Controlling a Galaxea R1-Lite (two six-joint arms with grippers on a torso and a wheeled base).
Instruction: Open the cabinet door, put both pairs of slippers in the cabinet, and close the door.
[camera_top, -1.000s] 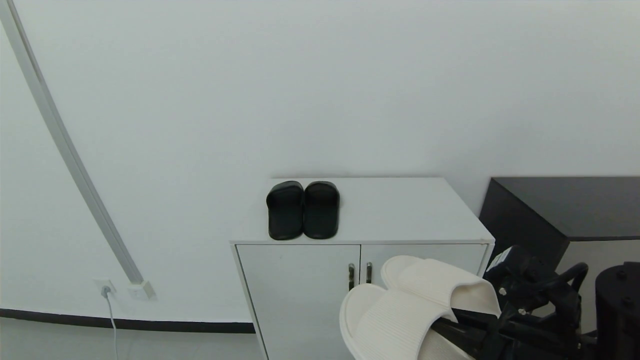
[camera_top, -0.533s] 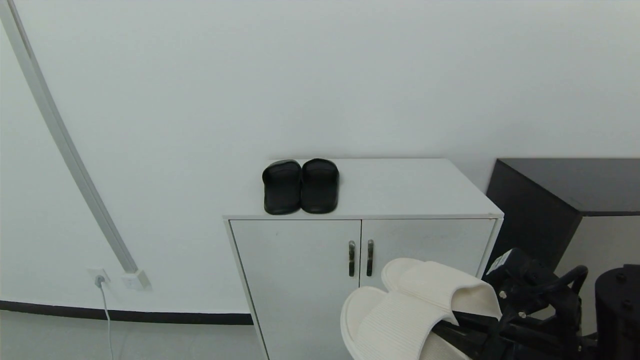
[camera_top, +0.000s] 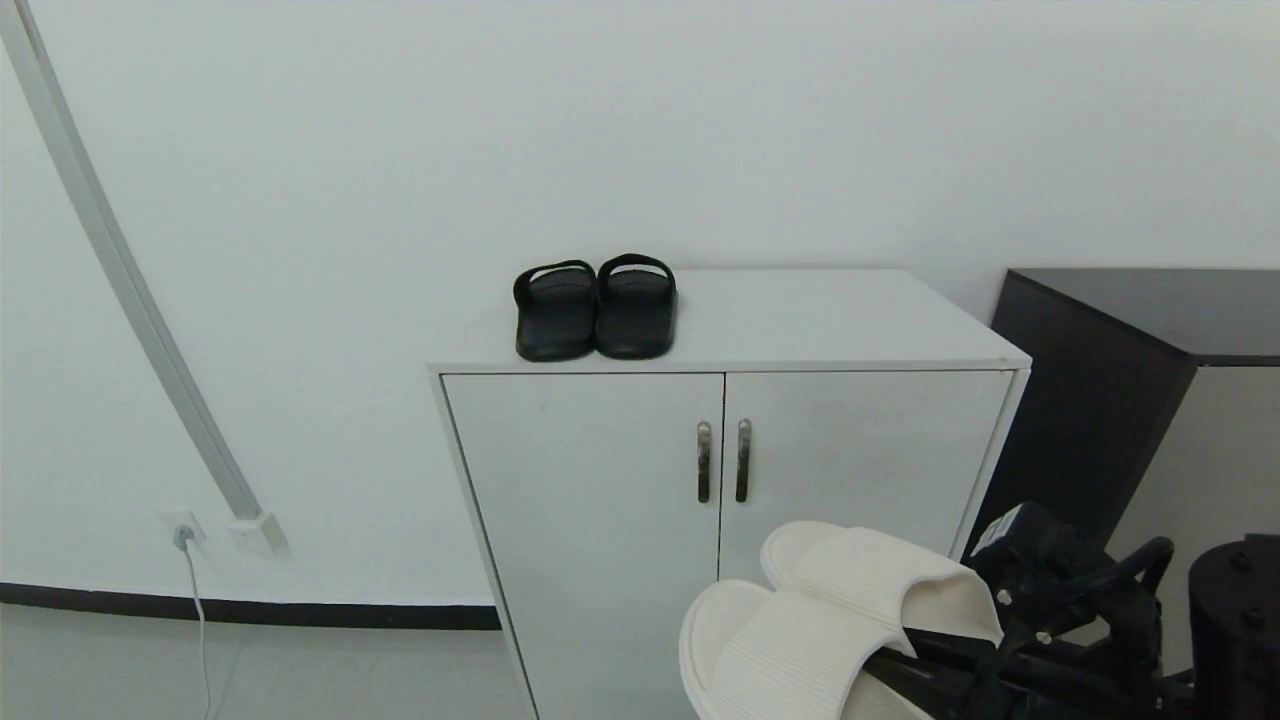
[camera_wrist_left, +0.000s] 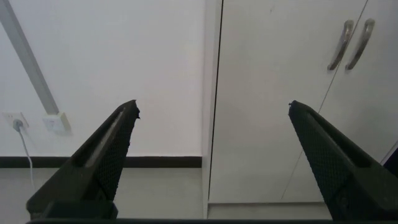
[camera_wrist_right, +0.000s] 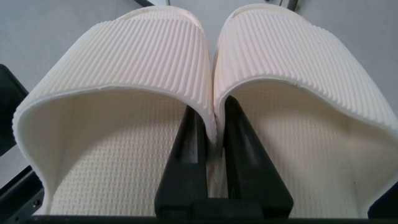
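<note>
A white cabinet (camera_top: 600, 480) stands against the wall with both doors shut, and its two metal handles (camera_top: 722, 461) meet at the middle. On its top, toward the left, sits a pair of black slippers (camera_top: 595, 308). A pair of white ribbed slippers (camera_top: 830, 610) hangs low in front of the right door. My right gripper (camera_wrist_right: 214, 124) is shut on their two inner walls, pinched together. My left gripper (camera_wrist_left: 213, 106) is open and holds nothing. It faces the cabinet's left edge (camera_wrist_left: 267, 124), with the handles (camera_wrist_left: 351, 45) off to one side.
A black cabinet (camera_top: 1130, 380) stands close to the right of the white one. On the wall to the left are a slanted grey conduit (camera_top: 120, 270) and a socket with a plugged cable (camera_top: 180, 530). Bare floor lies in front and to the left.
The head camera has sunk, so the cabinet and black slippers sit higher in the picture and more of the doors shows. The right gripper keeps the white slippers in the same place.
</note>
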